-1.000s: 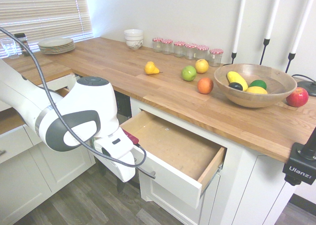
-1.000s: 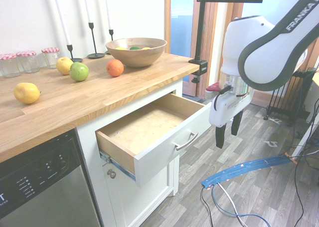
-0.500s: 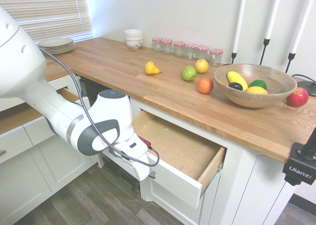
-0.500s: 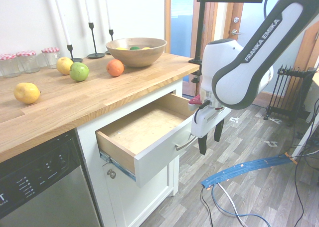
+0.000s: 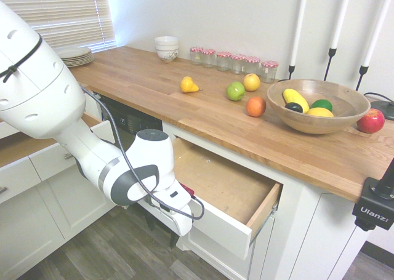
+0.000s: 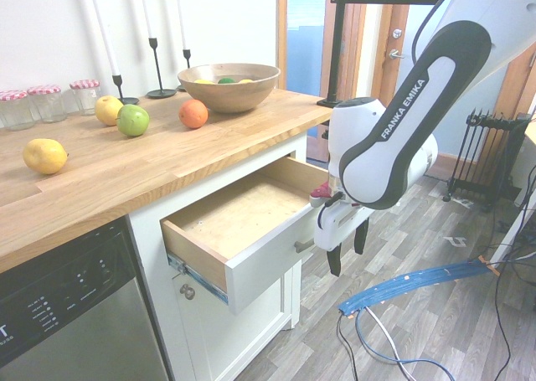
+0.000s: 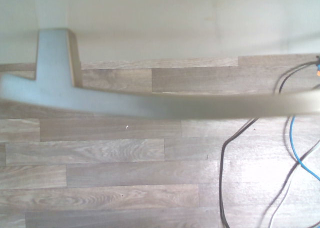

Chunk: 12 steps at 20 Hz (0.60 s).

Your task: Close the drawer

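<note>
Your gripper (image 6: pixel 347 262) points down just outside the front of the drawer (image 6: pixel 270 251), its two dark tapered fingers spread wide with nothing between them. The drawer stands pulled out beneath the worktop (image 6: pixel 151 159) of warm, straight-grained wood planks, showing you a smooth pale wood bottom and a flat white front. Across that front, your wrist view shows the gently bowed bar handle (image 7: pixel 165 105) in dull brushed metal, above grey wood-grain floorboards (image 7: pixel 115 173).
</note>
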Motion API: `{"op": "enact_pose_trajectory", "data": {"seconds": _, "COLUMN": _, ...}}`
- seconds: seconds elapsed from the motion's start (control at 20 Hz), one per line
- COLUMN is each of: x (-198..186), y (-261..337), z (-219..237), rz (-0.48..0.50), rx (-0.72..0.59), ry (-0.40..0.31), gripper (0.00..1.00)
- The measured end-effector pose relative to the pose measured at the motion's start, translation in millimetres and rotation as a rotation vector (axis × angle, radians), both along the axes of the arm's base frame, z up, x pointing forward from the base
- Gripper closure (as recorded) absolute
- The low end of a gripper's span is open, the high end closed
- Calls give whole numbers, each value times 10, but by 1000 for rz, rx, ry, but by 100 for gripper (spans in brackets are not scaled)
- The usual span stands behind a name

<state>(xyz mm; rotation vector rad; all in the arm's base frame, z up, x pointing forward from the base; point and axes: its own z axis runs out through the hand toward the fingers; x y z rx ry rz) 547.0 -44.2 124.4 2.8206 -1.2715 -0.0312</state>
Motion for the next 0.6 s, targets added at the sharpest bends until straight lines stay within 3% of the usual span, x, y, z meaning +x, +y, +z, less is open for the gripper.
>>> {"op": "enact_pose_trajectory", "data": {"seconds": 0.6, "x": 71, "y": 33, "z": 27, "rz": 8, "rx": 7, "ry": -21, "gripper": 100}}
